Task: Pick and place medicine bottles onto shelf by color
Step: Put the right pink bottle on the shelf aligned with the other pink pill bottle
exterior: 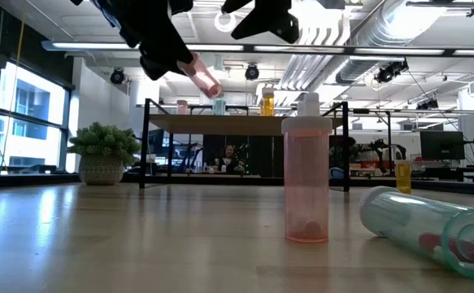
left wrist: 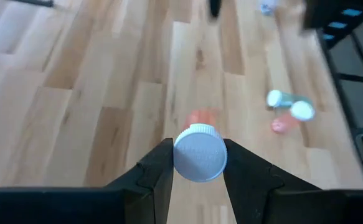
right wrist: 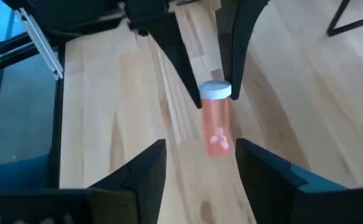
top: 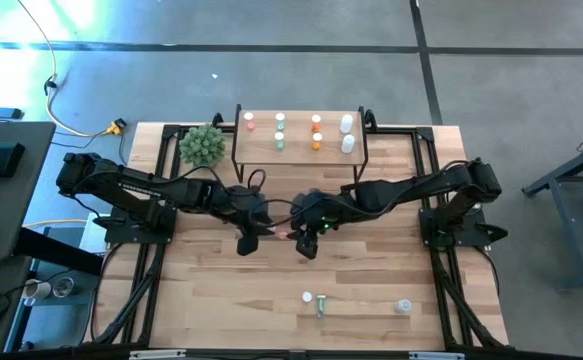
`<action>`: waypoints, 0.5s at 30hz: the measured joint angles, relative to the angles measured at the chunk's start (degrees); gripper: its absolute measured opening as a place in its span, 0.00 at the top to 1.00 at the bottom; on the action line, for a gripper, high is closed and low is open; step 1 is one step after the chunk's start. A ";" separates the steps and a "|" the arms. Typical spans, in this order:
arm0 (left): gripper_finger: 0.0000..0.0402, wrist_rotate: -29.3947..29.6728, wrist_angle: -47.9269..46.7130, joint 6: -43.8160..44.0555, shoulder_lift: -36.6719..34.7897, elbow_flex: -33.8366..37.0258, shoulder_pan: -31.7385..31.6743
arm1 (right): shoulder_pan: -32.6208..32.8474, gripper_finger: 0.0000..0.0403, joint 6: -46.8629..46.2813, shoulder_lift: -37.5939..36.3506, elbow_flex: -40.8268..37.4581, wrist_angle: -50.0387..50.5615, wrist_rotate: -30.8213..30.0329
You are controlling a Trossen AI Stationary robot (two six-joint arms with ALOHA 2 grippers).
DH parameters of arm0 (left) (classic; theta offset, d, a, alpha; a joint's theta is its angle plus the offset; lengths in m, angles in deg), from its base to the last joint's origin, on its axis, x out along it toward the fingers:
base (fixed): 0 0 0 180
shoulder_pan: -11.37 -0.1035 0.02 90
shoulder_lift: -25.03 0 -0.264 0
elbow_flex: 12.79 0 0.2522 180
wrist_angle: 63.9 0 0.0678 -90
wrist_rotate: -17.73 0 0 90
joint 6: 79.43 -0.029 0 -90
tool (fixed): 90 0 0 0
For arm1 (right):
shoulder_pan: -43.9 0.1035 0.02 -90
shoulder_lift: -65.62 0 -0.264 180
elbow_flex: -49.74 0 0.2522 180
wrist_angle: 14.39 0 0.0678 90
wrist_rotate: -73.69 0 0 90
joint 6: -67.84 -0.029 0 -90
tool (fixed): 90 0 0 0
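Worktop wood slats. Shelf at 12 o'clock, seven bottles on top. Left claw at centre, clamped on pink bottle just under white cap, held off worktop. Right claw just beside at 3 o'clock, fingers apart, holding nothing. Three bottles loose near 6 o'clock.

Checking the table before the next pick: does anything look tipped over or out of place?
Yes. A green bottle lies on its side on the table, beside an upright pink bottle. Everything on the shelf stands upright. The left claw holds another pink bottle off the table; the right claw is open.
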 joint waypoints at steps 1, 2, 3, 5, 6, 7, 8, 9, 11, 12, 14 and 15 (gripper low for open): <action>0.71 0.54 -0.45 0.02 0.00 0.00 -0.01 | -0.10 0.54 0.28 -0.57 0.00 0.39 0.00; 0.71 0.72 -0.88 0.04 0.02 0.00 -0.04 | -0.33 0.54 0.61 -1.11 0.00 0.69 -0.01; 0.71 0.80 -1.39 0.04 0.01 0.00 -0.24 | -0.52 0.54 1.00 -1.74 0.00 0.98 0.00; 0.71 0.85 -2.47 0.05 -0.05 0.00 -0.68 | -0.91 0.54 1.94 -2.89 -0.01 2.15 -0.01; 0.71 0.83 -3.56 0.05 -0.38 0.00 -1.06 | -1.19 0.54 2.44 -3.50 -0.01 2.68 -0.04; 0.71 0.84 -4.75 0.05 -0.80 0.00 -1.56 | -1.49 0.54 2.99 -4.10 -0.01 3.28 -0.32; 0.71 0.88 -5.23 0.05 -0.96 -0.14 -2.02 | -1.79 0.54 3.36 -4.71 -0.02 4.10 -0.85; 0.71 0.88 -6.87 0.03 -0.94 -0.78 -2.62 | -2.11 0.54 3.70 -5.39 -0.02 4.77 -1.50; 0.71 0.91 -12.41 0.05 -1.43 -2.48 -4.01 | -2.77 0.54 4.70 -6.65 0.00 5.81 -3.05; 0.71 1.13 -14.36 -0.17 -1.65 -3.77 -4.64 | -3.16 0.54 5.14 -7.23 0.00 6.41 -3.74; 0.71 2.29 -17.21 -1.87 -1.68 -6.42 -6.00 | -4.02 0.54 6.28 -8.19 0.00 7.23 -4.98; 0.71 2.99 -19.97 -3.03 -1.68 -7.64 -6.75 | -4.47 0.54 6.71 -8.63 -0.02 7.29 -5.49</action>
